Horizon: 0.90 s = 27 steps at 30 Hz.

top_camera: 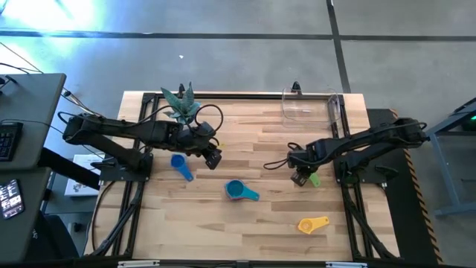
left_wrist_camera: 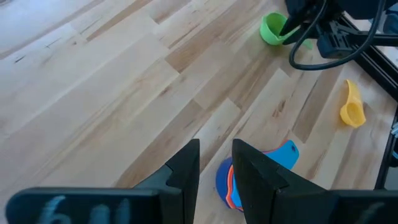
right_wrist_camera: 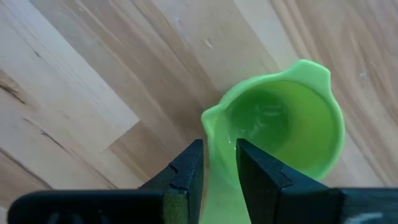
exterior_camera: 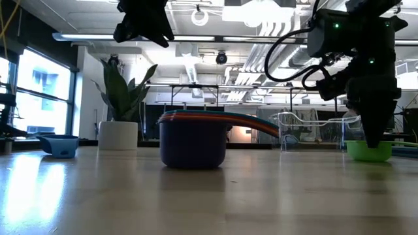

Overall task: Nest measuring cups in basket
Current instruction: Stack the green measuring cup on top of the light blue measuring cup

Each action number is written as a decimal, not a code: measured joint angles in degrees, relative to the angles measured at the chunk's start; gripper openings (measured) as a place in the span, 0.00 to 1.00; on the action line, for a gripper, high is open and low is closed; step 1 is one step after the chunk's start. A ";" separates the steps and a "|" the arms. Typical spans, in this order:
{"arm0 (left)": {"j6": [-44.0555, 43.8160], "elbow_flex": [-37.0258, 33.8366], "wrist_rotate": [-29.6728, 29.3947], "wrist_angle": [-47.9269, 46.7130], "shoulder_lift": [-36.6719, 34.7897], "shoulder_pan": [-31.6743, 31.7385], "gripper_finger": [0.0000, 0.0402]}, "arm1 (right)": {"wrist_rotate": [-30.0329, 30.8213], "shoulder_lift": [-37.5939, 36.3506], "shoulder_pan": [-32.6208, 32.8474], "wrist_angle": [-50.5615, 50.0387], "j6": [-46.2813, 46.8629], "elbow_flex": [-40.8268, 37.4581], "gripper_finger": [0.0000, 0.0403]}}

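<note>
The green measuring cup (right_wrist_camera: 280,127) sits upright on the table right of centre (top_camera: 314,179), and my right gripper (right_wrist_camera: 219,155) stands over its handle from above. My left gripper (left_wrist_camera: 216,165) is raised above the table's left middle (top_camera: 213,158) with a narrow gap between its fingers and nothing in it. A stack of nested cups (exterior_camera: 192,140) with a purple outer bowl stands at centre (top_camera: 239,191). A blue cup (top_camera: 181,166) and a yellow cup (top_camera: 312,224) rest on their bases. The clear basket (top_camera: 312,104) stands at the far right edge. My right gripper is still part open at the green cup's flat handle (right_wrist_camera: 219,180) where it joins the bowl. One finger (right_wrist_camera: 186,168) is outside the rim, the other over the bowl's inside. The fingers come from above, pointing down. The cup sits upright with its base on the table (exterior_camera: 369,151).
A white pot with a green plant (top_camera: 182,104) stands at the far left of the table, close behind my left arm. Bare wood lies between the stack and the basket. Black frame rails (top_camera: 349,216) run along the table's left and right sides.
</note>
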 joint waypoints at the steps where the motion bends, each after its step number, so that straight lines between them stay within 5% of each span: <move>1: 0.00 0.00 0.00 0.00 0.00 0.00 0.21 | 0.19 0.02 0.00 -0.01 0.13 -0.16 0.22; 10: 0.02 0.00 0.00 -0.19 0.00 0.00 0.21 | 0.39 0.00 0.00 0.60 0.36 -0.24 0.02; 18: 0.04 0.00 3.80 -0.38 0.00 -0.07 0.21 | -1.22 0.00 0.74 0.55 1.00 2.63 0.01; 27: 0.11 0.00 8.09 -6.49 -2.48 -0.07 0.21 | 2.34 0.00 4.25 0.69 -0.23 17.02 0.01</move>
